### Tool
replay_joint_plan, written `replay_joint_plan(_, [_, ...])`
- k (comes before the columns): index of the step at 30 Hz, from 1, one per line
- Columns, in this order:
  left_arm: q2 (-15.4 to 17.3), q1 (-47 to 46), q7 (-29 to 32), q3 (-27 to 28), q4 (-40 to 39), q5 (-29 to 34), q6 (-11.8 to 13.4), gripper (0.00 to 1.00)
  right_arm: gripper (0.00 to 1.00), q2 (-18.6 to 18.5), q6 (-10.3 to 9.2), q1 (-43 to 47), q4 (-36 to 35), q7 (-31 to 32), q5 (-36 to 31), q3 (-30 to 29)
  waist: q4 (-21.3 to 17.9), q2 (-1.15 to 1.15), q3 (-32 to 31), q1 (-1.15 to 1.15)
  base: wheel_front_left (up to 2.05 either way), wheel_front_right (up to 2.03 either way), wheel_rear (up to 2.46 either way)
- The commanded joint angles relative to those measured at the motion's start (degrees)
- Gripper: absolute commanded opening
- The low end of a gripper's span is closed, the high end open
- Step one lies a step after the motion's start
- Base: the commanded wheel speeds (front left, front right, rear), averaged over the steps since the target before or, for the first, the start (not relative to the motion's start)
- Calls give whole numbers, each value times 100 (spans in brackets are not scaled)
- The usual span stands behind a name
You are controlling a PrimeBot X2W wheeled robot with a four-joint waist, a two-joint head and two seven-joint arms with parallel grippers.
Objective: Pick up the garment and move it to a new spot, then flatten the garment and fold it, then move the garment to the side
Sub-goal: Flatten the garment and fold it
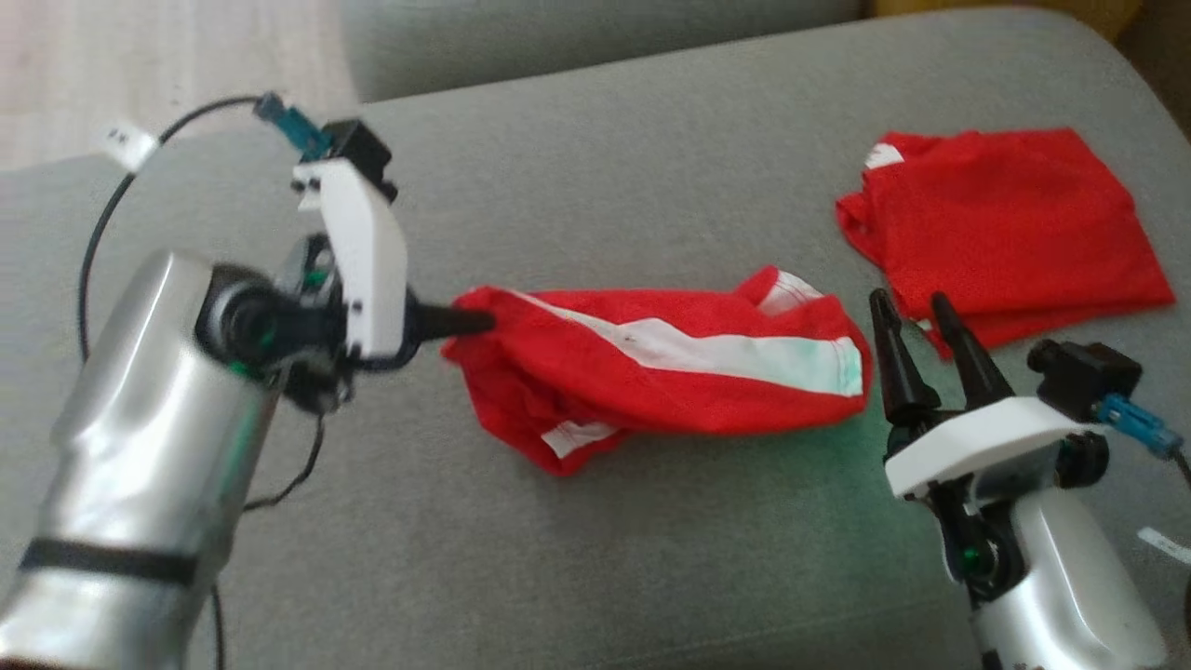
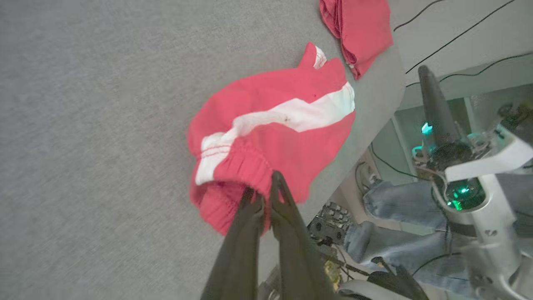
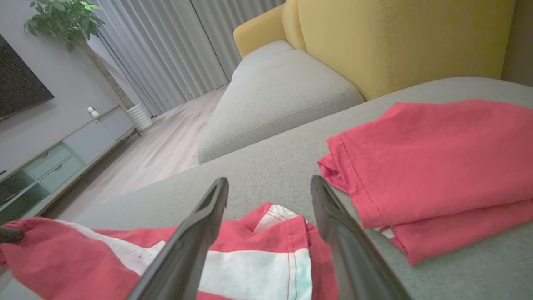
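The red cloth shorts with a wide white stripe (image 1: pixel 670 372) lie bunched up in the middle of the soft grey sofa seat (image 1: pixel 605 558). The white stripe runs along the top of them.

The left hand (image 1: pixel 475 321) comes in from the left side. Its two dark fingers are pressed tight together on the end of the shorts with the stretchy band. In the left wrist view the fingertips (image 2: pixel 278 183) pinch that gathered red band. That end looks a little lifted off the seat, but the head view is blurry there, so it is hard to be sure.

The right hand (image 1: pixel 910 302) is at the other end of the shorts, just beside them. Its fingers are spread apart and hold nothing. They point away from the robot.

A folded red cloth piece (image 1: pixel 1005 223) lies flat on the same seat, past the right hand and apart from the shorts.

In the right wrist view a yellow sofa back (image 3: pixel 395 37) stands behind the seat. In the left wrist view, legs in blue jeans (image 2: pixel 399 204) show beyond the seat's edge.
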Motion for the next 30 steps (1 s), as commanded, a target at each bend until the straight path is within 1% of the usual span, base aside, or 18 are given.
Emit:
replay_joint_plan(1, [429,-64,-53,140,-421,-99,-32,0,100,-35,-4,5,-234,3,-46,92,166,0,-135,0,0,0,0])
replay_joint_plan(4, [848,394,-271,-43,-1273,-423,-33,0,100,-51,-4,113,-327,41,-62,16,308,0,-188,0,0,0,0])
replay_joint_plan(8, [1381,1089,-707,-283,-2132,-544,-33,0,100,-76,-4,238,-443,97,-97,-82,464,0,-203,0,0,0,0])
replay_joint_plan(11, [1600,1637,-1180,-367,-2386,-571,-33,0,100,-84,-4,312,-517,144,-117,-127,524,0,-205,0,0,0,0])
replay_joint_plan(13, [1651,1957,-1483,-456,-2406,-566,-33,0,100,-93,-4,353,-557,179,-139,-159,546,0,-205,0,0,0,0])
replay_joint_plan(14, [1669,2081,-1640,-501,-2378,-533,-33,6,100,-96,-4,371,-574,196,-150,-173,554,0,-208,0,0,0,0])
replay_joint_plan(15, [1702,2170,-1797,-570,-2340,-458,-33,29,100,-97,-4,386,-593,211,-158,-185,557,0,-209,0,0,0,0])
replay_joint_plan(16, [1702,2170,-1797,-570,-2340,-458,-33,29,100,-97,-4,386,-593,211,-158,-185,557,0,-209,0,0,0,0])
replay_joint_plan(17, [1716,2245,-1957,-634,-2281,-398,-33,53,100,-99,-4,401,-608,225,-167,-195,558,0,-217,0,0,0,0])
replay_joint_plan(18, [1701,2314,-2120,-664,-2189,-379,-34,98,100,-101,-4,416,-621,240,-174,-201,557,0,-228,0,0,0,0])
replay_joint_plan(19, [1683,2365,-2267,-693,-2096,-371,-34,100,100,-103,-4,428,-637,256,-181,-203,550,0,-241,0,0,0,0])
replay_joint_plan(22, [1681,2408,-2774,-716,-1941,-304,-34,100,100,-114,-4,456,-711,263,-203,-220,511,0,-283,0,0,0,0])
replay_joint_plan(24, [1788,2363,-3215,-642,-1972,-89,-34,100,100,-124,-4,493,-787,210,-212,-260,482,0,-323,0,0,0,0])
replay_joint_plan(26, [1887,2335,-3723,-442,-2057,156,-15,100,100,-134,-4,555,-867,137,-214,-334,470,0,-361,0,0,0,0])
replay_joint_plan(27, [1929,2324,-4021,-320,-2135,327,65,100,100,-138,-4,590,-917,82,-209,-370,469,0,-376,0,0,0,0])
replay_joint_plan(29, [1989,2364,-4585,-116,-2293,707,337,100,100,-146,-4,664,-1020,-61,-202,-433,471,0,-402,0,0,0,0])
replay_joint_plan(30, [2012,2409,-4870,-30,-2356,927,516,100,100,-152,-4,698,-1058,-119,-206,-457,472,0,-412,0,0,0,0])
